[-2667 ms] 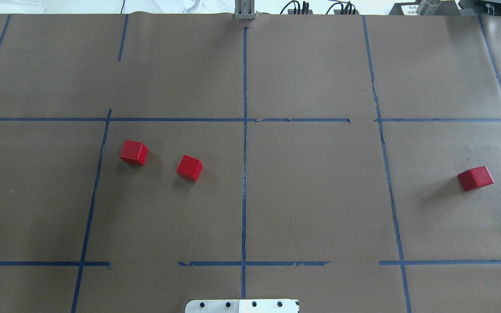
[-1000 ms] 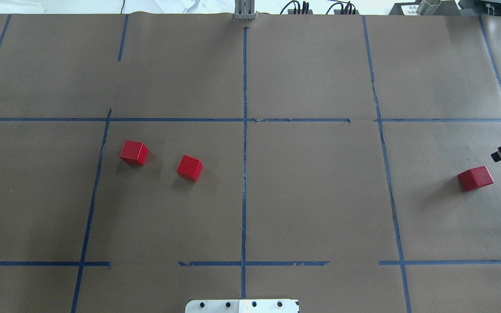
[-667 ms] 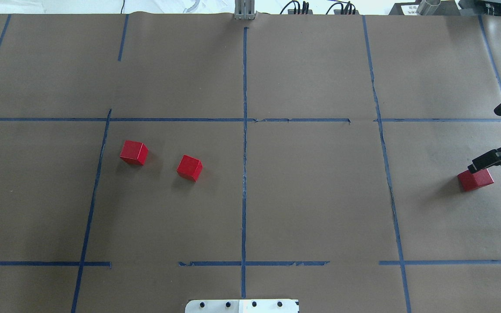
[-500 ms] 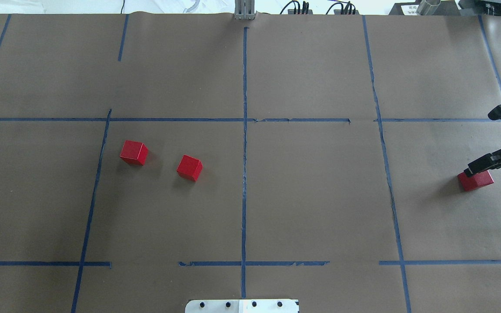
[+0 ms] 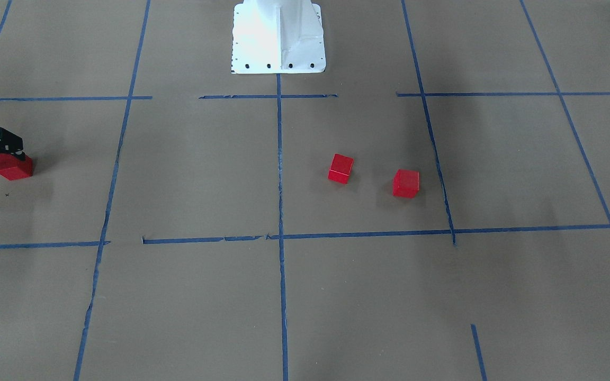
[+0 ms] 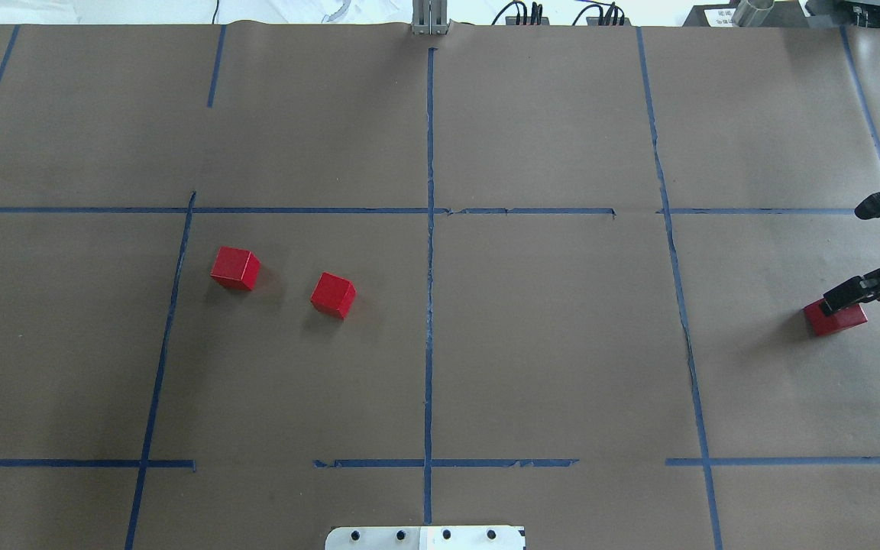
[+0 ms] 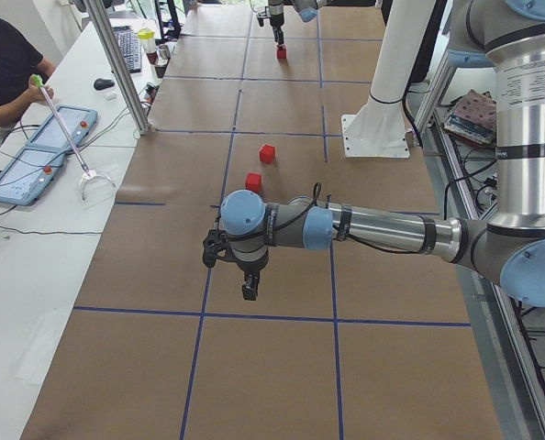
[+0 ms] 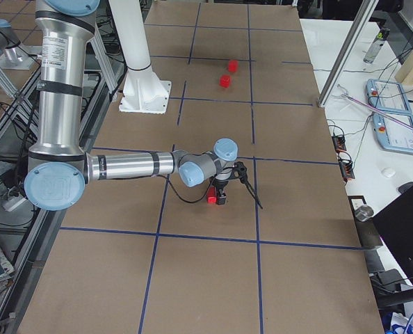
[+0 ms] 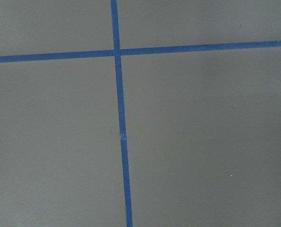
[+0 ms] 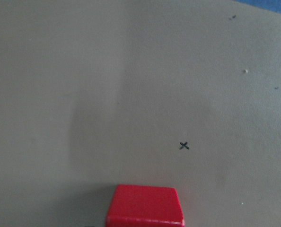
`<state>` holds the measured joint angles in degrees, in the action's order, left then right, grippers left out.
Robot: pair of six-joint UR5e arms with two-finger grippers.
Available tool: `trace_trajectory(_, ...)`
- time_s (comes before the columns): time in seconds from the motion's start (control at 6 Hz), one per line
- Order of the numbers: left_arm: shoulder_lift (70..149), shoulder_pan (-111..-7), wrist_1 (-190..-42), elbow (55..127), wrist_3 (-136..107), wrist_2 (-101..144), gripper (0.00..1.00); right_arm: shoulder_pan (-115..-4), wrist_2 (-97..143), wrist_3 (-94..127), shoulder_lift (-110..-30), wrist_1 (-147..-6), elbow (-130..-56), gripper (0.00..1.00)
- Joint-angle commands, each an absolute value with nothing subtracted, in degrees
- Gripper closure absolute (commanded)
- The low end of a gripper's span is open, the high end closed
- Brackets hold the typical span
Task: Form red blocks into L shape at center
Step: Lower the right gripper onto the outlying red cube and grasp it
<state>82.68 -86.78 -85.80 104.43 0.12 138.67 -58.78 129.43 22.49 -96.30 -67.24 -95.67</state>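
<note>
Table [image 6: 547,344] is covered with brown paper, and the paper is divided into a grid by blue tape [image 6: 669,252]. 3 red blocks [image 6: 235,268] [image 6: 332,295] [image 6: 836,319] are seen resting on the paper. In the overhead view, 2 are found near each other but apart, in the cell just left of the long central tape line [image 6: 429,344], and neither touches tape. The 3rd is set well apart, far right. A small x mark [image 10: 184,145] is noted beside it. A white base plate [image 5: 278,37] is seated on the central line.

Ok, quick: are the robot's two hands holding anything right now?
Left gripper: cannot be told; only a side view properly shows it.
Right gripper: open, down at the lone red block, not gripping it.
</note>
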Motion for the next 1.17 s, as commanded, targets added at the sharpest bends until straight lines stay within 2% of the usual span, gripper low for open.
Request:
trace_trajectory(0.0, 82.7, -86.8, -85.8, 104.6, 0.1, 138.7, 0.00, -57.7, 129.2, 22.7, -95.7, -67.2, -95.1, 0.02)
trace_trajectory(0.17, 82.7, -86.8, -85.8, 104.6, 0.1, 138.7, 0.00, -57.6, 129.1, 22.8, -95.7, -67.2, -95.1, 0.37)
trace_trajectory(0.33, 82.7, -86.8, -85.8, 104.6, 0.1, 138.7, 0.00, -57.6, 129.3, 22.9, -95.7, -67.2, -94.7, 0.90)
trace_trajectory(0.5, 82.7, -86.8, -85.8, 105.0, 0.1, 138.8, 0.00, -57.7, 130.4, 23.2, -93.7, -67.8, -97.4, 1.00)
trace_trajectory(0.67, 82.7, -86.8, -85.7, 105.1, 0.1, 138.7, 0.00, -56.5, 131.0, 30.2, -93.0, -67.8, -101.5, 1.00)
trace_trajectory(0.83, 82.7, -86.8, -85.7, 105.2, 0.1, 138.7, 0.00, -50.8, 130.3, 41.8, -89.3, -67.9, -106.7, 1.00)
trace_trajectory(1.0, 82.8, -86.8, -85.7, 105.3, 0.1, 138.8, 0.00, -46.4, 129.9, 51.8, -84.7, -67.9, -108.5, 0.99)
